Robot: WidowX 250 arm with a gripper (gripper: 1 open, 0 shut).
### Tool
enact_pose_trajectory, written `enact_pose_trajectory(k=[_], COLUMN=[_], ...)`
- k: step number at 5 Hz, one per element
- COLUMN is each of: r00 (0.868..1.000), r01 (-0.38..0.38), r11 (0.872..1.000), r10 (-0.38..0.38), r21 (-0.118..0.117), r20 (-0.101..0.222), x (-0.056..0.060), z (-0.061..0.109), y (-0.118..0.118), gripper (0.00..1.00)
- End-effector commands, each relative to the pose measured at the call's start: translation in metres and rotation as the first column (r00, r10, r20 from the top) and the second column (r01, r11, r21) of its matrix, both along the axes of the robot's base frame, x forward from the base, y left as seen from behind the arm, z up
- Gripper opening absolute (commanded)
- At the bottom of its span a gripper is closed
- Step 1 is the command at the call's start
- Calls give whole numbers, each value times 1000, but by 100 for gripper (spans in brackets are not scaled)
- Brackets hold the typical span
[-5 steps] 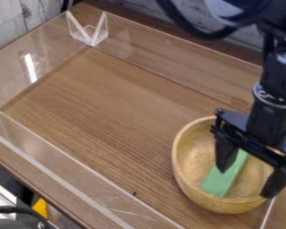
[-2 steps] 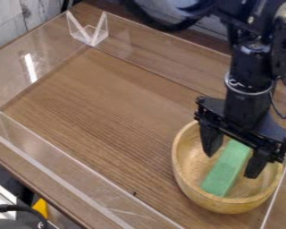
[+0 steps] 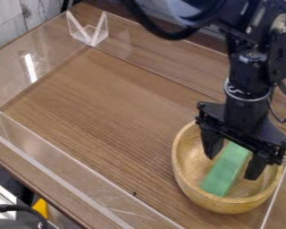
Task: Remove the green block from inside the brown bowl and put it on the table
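Pincer (image 3: 241, 152) (spread wide) straddles green block (image 3: 229, 170) inside brown bowl (image 3: 188, 165)

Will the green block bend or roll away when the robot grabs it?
Probably not. The green block looks like a flat, straight-edged bar, so it should stay stiff and not roll. It leans on the sloped inside of the brown bowl, so it might slide a little when touched. The open gripper straddles it, and its matte faces should grip fine.
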State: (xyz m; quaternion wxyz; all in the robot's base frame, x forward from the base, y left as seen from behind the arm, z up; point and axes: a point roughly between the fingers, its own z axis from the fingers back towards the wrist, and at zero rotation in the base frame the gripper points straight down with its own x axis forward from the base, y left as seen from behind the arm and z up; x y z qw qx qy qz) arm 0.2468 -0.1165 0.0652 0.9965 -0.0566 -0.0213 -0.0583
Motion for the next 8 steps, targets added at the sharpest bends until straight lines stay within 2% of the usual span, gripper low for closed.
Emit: enact_pose_trajectory(k=[1,8], r00=[1000,996], r01=[-17,-91], r11=[1000,995], r10=[17,91], r21=[-14,-30], r20=[26,-1], x=[7,10], z=[4,0], y=[0,-2], gripper=[100,100])
